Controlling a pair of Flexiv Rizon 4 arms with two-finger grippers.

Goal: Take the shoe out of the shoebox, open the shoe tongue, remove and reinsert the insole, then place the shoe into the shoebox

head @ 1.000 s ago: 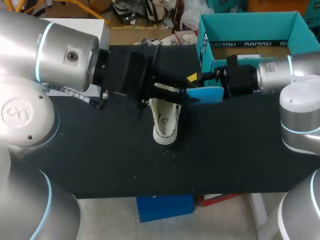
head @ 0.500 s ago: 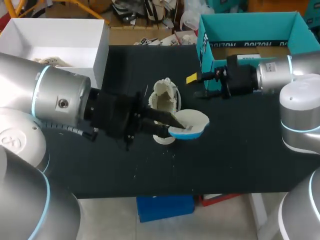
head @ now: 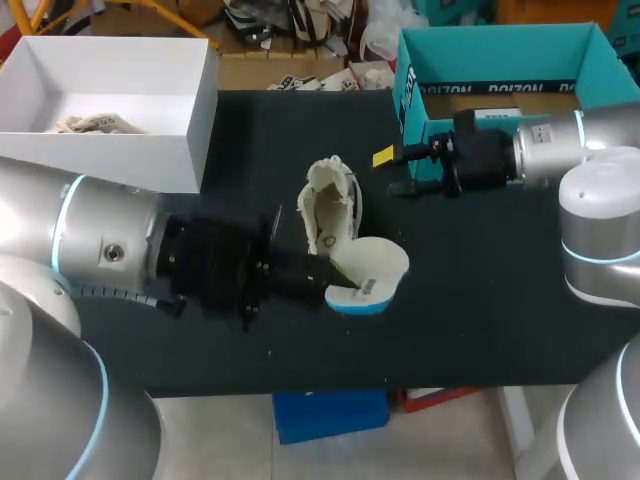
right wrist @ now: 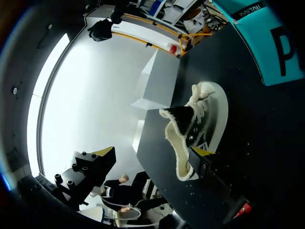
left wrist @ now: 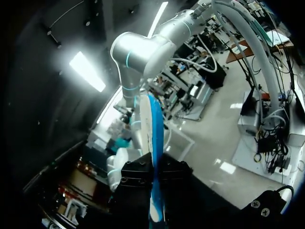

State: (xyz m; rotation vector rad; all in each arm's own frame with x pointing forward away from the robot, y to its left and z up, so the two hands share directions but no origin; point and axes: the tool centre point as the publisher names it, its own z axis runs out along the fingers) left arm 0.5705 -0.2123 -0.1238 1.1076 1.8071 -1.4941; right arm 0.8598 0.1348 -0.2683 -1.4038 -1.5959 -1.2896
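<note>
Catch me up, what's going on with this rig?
The left arm has its jaws shut on the blue-edged insole, which is out of the shoe and right beside it. The shoe lies on the black table, outside the teal shoebox. The right arm has its jaws open and empty, near the box's front.

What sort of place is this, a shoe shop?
Likely a robotics lab, not a shop: two robot arms at a black table, the left tool holding an insole beside a shoe, a teal shoebox nearby.
</note>
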